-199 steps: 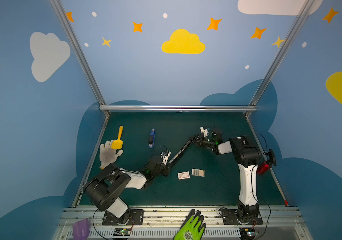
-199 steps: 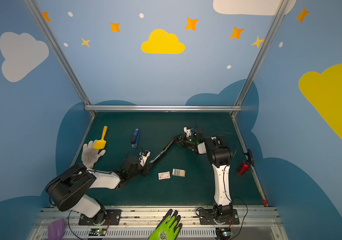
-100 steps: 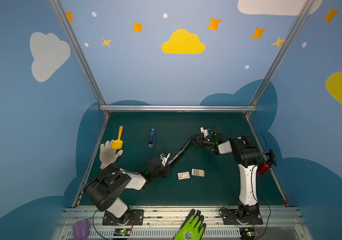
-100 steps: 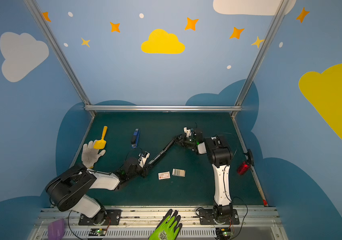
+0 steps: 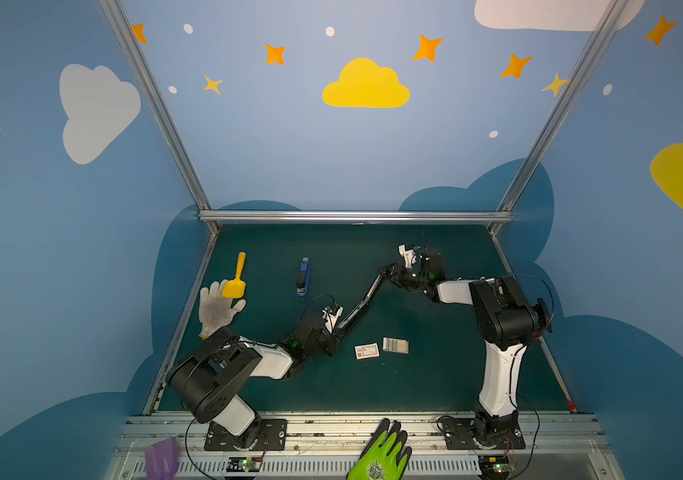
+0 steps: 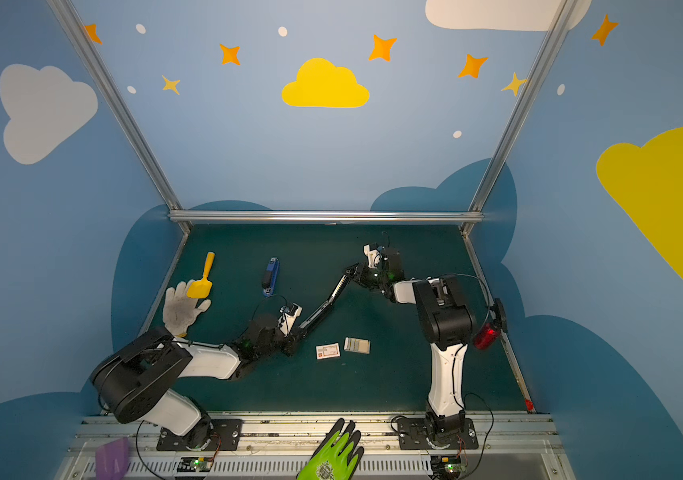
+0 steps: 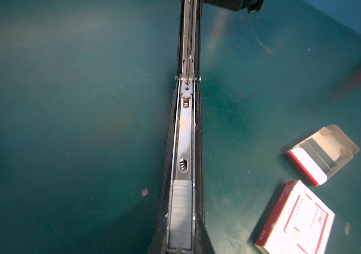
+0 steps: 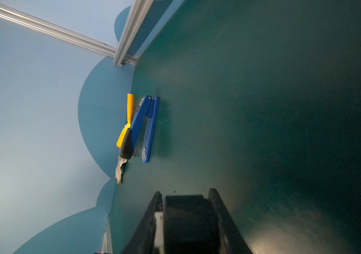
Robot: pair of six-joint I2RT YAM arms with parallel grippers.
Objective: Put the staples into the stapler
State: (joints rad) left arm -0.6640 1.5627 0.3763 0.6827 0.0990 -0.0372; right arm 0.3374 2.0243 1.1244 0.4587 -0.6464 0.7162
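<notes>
1. Blue walls with clouds and stars enclose a dark green surface (image 5: 414, 382).
2. Black stapler (image 5: 362, 301), folded open, spans mid-surface between both arms.
3. Right gripper (image 5: 391, 274) pinches its far end. Left gripper (image 5: 334, 337) sits at the near end; can't tell if it's clamped.
4. Grey glove (image 5: 217, 309) with yellow scoop (image 5: 235, 286) overlapping it, and blue stapler (image 5: 303, 276), lie off left.
5. White box (image 5: 366, 351) and tray (image 5: 395, 345) sit side by side near the left gripper.
6. Staples (image 7: 180, 211): one strip sits in the black stapler's open channel at the left gripper's end; more in the tray.
</notes>
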